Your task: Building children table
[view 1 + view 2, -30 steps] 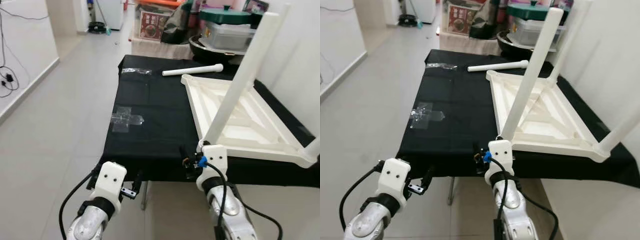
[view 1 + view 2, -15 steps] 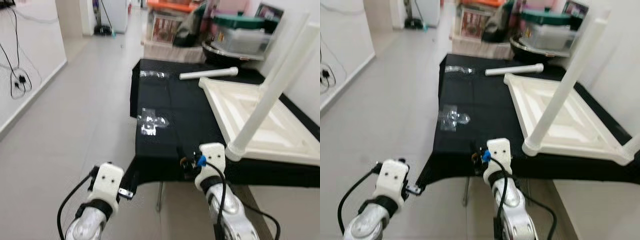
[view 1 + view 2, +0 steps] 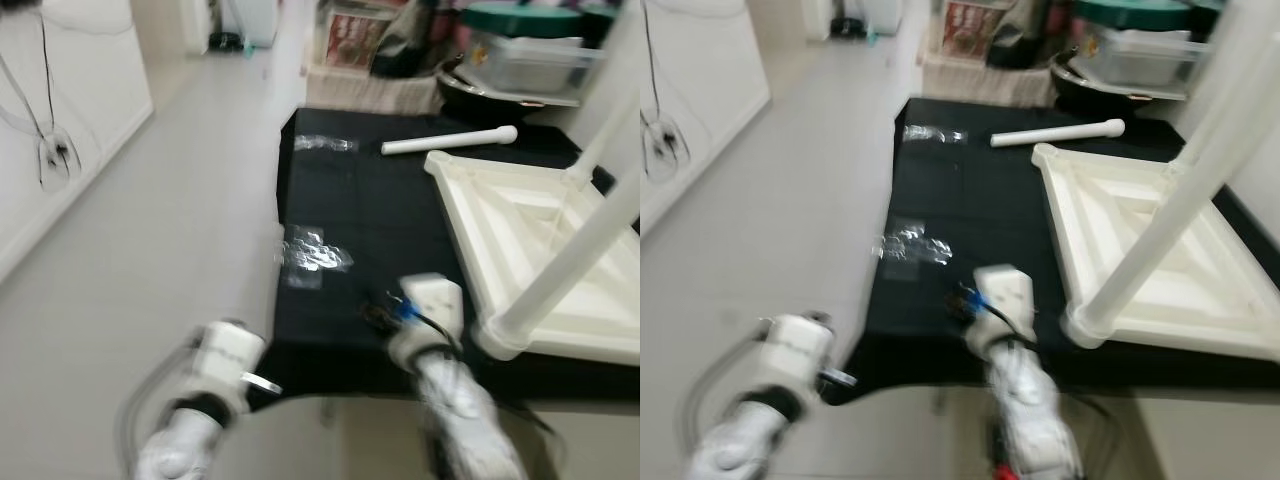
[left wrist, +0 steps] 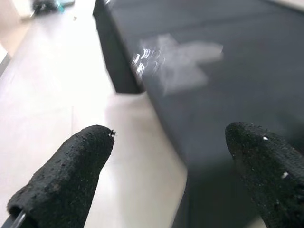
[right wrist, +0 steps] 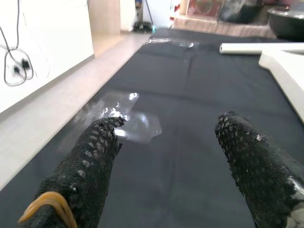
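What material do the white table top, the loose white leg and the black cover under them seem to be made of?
The table top looks like moulded plastic with a smooth, slightly glossy finish: its underside has ribs cast in one piece. The loose leg looks like the same white plastic, a smooth tube with a flared end. The black cover seems to be matte cloth, since it hangs limp over the edge; the weave is too blurred to confirm.
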